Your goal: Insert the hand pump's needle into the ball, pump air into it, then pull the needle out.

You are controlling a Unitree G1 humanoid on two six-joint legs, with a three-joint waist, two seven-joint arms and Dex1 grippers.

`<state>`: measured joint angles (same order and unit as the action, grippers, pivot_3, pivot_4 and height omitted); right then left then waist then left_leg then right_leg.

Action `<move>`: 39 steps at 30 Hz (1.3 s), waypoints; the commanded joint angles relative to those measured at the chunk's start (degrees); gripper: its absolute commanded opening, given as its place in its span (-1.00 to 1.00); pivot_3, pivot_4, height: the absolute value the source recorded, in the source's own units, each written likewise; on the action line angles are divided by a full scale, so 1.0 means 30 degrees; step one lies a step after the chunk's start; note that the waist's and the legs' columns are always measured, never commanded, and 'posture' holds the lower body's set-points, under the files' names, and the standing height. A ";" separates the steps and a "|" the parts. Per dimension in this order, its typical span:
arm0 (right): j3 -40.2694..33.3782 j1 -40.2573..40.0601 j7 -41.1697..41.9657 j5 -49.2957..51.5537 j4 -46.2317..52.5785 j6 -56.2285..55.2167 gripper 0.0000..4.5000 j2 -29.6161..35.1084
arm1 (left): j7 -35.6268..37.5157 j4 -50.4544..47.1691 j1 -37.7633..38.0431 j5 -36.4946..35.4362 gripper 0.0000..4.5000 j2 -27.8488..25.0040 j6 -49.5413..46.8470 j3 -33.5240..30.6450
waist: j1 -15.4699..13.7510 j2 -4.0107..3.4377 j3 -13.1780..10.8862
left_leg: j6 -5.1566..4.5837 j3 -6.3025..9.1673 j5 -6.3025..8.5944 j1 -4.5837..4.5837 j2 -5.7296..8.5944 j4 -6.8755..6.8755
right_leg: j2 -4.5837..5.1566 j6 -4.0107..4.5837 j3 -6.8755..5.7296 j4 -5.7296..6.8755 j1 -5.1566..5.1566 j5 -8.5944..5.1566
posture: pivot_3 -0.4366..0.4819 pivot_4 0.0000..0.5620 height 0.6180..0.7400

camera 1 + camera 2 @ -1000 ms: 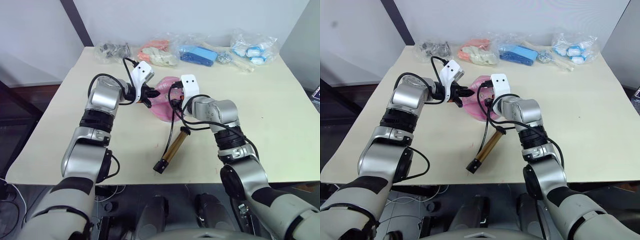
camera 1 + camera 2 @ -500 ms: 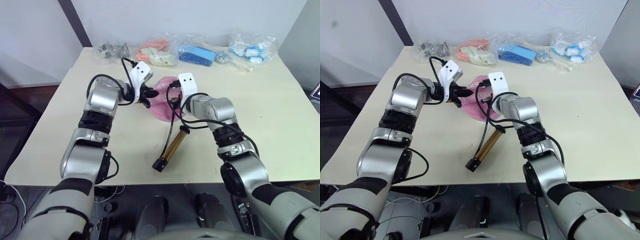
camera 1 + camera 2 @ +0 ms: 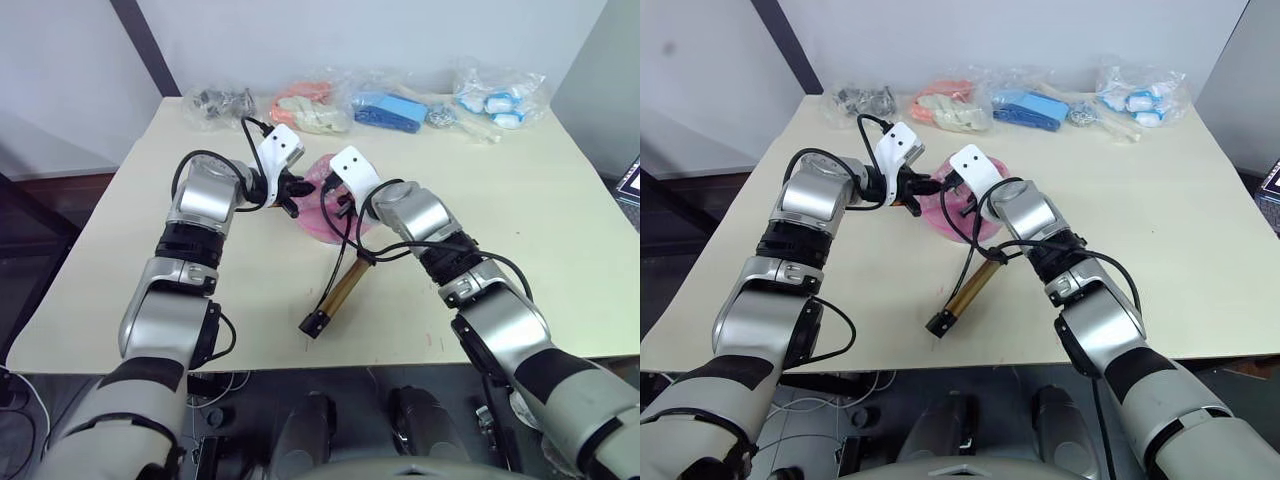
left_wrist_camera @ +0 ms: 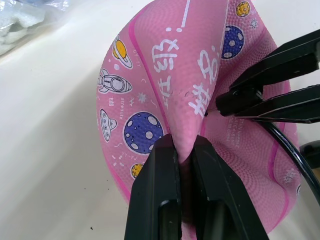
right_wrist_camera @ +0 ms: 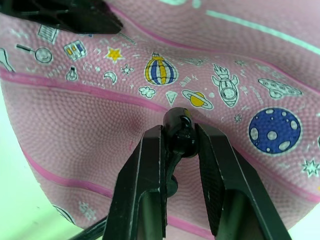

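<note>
The pink ball (image 4: 150, 100), limp and creased, lies mid-table, and the head views show it between the two wrists (image 3: 322, 192). My left gripper (image 4: 182, 145) is shut on a raised fold of it. My right gripper (image 5: 181, 134) is shut on the needle's small black fitting (image 5: 179, 131), whose tip presses against the ball's skin; the pin itself is hidden. In the left wrist view the right gripper (image 4: 220, 102) comes in from the side, its tips at the ball. The gold hand pump (image 3: 341, 287) lies on the table nearer me, its black hose (image 3: 343, 243) running up to the right gripper.
Clear bags line the table's far edge: dark parts (image 3: 220, 100), orange-pink items (image 3: 310, 105), blue items (image 3: 390, 110), white-blue items (image 3: 495, 95). Bare cream tabletop (image 3: 540, 210) spreads to the right of the ball and to its left.
My right wrist has turned and shifted a little to the left over the ball, its forearm swinging outward. The left gripper keeps its pinch. The pump stays almost in place.
</note>
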<state>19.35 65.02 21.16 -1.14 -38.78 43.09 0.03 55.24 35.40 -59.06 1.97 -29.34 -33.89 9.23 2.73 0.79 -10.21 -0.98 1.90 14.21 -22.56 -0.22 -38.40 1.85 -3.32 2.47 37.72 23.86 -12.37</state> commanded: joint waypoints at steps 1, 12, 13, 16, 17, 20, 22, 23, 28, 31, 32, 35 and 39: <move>0.0271 0.0454 0.0404 -0.0817 -0.1699 -0.1404 -0.84 -0.0089 | 0.0390 0.0188 0.0788 0.0087 -1.00 0.0428 -0.0270 0.0800 | 0.0106 -0.0002 0.0009 | 0.0000 0.0001 0.0000 0.0026 -0.0003 0.0000 | -0.0007 0.0000 0.0005 0.0004 -0.0018 0.0000 | -0.05 -0.47 1.00; -0.0381 0.1100 0.0876 -0.1234 -0.4763 -0.3140 -0.84 -0.0405 | 0.0340 0.0013 0.1048 0.0101 -1.00 0.0448 -0.0367 0.0698 | 0.0349 -0.0003 0.0024 | 0.0001 -0.0004 0.0001 0.0183 -0.0021 0.0029 | -0.0009 0.0013 0.0023 0.0002 -0.0154 -0.0011 | -0.05 -0.47 1.00; -0.0467 0.1133 0.0909 -0.1210 -0.4983 -0.3236 -0.84 -0.0427 | 0.0342 0.0056 0.1053 0.0122 -1.00 0.0419 -0.0338 0.0686 | 0.0353 -0.0003 0.0025 | 0.0001 -0.0004 0.0001 0.0188 -0.0023 0.0032 | -0.0008 0.0014 0.0024 0.0002 -0.0157 -0.0012 | -0.05 -0.47 1.00; -0.0701 0.1238 0.1009 -0.1135 -0.5411 -0.3447 -0.84 -0.0499 | 0.0332 0.0151 0.1064 0.0172 -1.00 0.0370 -0.0293 0.0667 | 0.0365 -0.0003 0.0026 | 0.0001 -0.0004 0.0001 0.0195 -0.0024 0.0034 | -0.0008 0.0014 0.0024 0.0002 -0.0164 -0.0012 | -0.05 -0.47 1.00; -0.0772 0.1271 0.1048 -0.1101 -0.5494 -0.3490 -0.84 -0.0528 | 0.0325 0.0131 0.1093 0.0181 -1.00 0.0366 -0.0301 0.0670 | 0.0387 -0.0003 0.0028 | 0.0001 -0.0004 0.0001 0.0198 -0.0024 0.0035 | -0.0008 0.0014 0.0024 0.0002 -0.0168 -0.0013 | -0.05 -0.47 1.00; -0.1177 0.1467 0.1194 -0.0981 -0.5981 -0.3700 -0.84 -0.0678 | 0.0302 0.0119 0.1153 0.0214 -1.00 0.0370 -0.0313 0.0668 | 0.0408 -0.0004 0.0032 | 0.0001 -0.0004 0.0001 0.0211 -0.0028 0.0042 | -0.0007 0.0016 0.0025 0.0001 -0.0174 -0.0014 | -0.05 -0.47 1.00; -0.1349 0.1552 0.1262 -0.0971 -0.6199 -0.3784 -0.84 -0.0736 | 0.0279 0.0085 0.1190 0.0221 -1.00 0.0367 -0.0334 0.0665 | 0.0415 -0.0001 0.0035 | 0.0002 -0.0006 0.0001 0.0217 -0.0030 0.0042 | -0.0007 0.0015 0.0030 0.0002 -0.0176 -0.0013 | -0.05 -0.47 1.00; -0.1461 0.1610 0.1299 -0.0991 -0.6370 -0.3858 -0.84 -0.0771 | 0.0267 0.0074 0.1206 0.0222 -1.00 0.0365 -0.0346 0.0660 | 0.0422 -0.0003 0.0036 | 0.0001 -0.0005 0.0001 0.0217 -0.0030 0.0042 | -0.0007 0.0015 0.0029 0.0002 -0.0176 -0.0013 | -0.05 -0.47 1.00; -0.1596 0.1852 0.1549 -0.1177 -0.6880 -0.4230 -0.84 -0.0986 | 0.0257 -0.0066 0.1340 0.0218 -1.00 0.0336 -0.0429 0.0657 | 0.0436 -0.0005 0.0040 | 0.0002 -0.0010 0.0001 0.0228 -0.0039 0.0045 | -0.0007 0.0015 0.0039 0.0003 -0.0178 -0.0013 | -0.05 -0.47 1.00; -0.1575 0.2098 0.1684 -0.1276 -0.7150 -0.4493 -0.84 -0.1173 | 0.0259 -0.0122 0.1390 0.0209 -1.00 0.0343 -0.0447 0.0658 | 0.0451 -0.0002 0.0049 | 0.0002 -0.0013 0.0001 0.0234 -0.0039 0.0050 | -0.0008 0.0016 0.0043 0.0002 -0.0178 -0.0014 | -0.05 -0.47 1.00; -0.1595 0.2168 0.1722 -0.1309 -0.7241 -0.4581 -0.84 -0.1223 | 0.0257 -0.0112 0.1389 0.0212 -1.00 0.0350 -0.0438 0.0660 | 0.0453 -0.0002 0.0050 | 0.0002 -0.0014 0.0001 0.0234 -0.0039 0.0051 | -0.0008 0.0015 0.0045 0.0002 -0.0178 -0.0014 | -0.05 -0.47 1.00; -0.1509 0.2362 0.1852 -0.1545 -0.7487 -0.4839 -0.84 -0.1383 | 0.0269 -0.0120 0.1416 0.0219 -1.00 0.0349 -0.0400 0.0672 | 0.0467 -0.0004 0.0055 | 0.0002 -0.0017 0.0001 0.0236 -0.0039 0.0053 | -0.0007 0.0015 0.0048 0.0001 -0.0178 -0.0014 | -0.05 -0.47 1.00; -0.1427 0.2613 0.2005 -0.1910 -0.8031 -0.5089 -0.84 -0.1570 | 0.0340 -0.0277 0.1513 0.0144 -1.00 0.0367 -0.0381 0.0654 | 0.0480 -0.0003 0.0061 | 0.0002 -0.0016 0.0002 0.0241 -0.0041 0.0059 | -0.0008 0.0015 0.0049 0.0001 -0.0177 -0.0014 | -0.05 -0.47 1.00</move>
<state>14.42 72.79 27.33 -5.56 -60.98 28.42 -3.76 54.74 33.80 -56.89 2.73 -29.93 -33.96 8.87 4.17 0.78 -10.03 -0.98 1.86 14.22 -21.84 -0.35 -38.22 1.83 -3.27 2.62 37.72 23.33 -12.41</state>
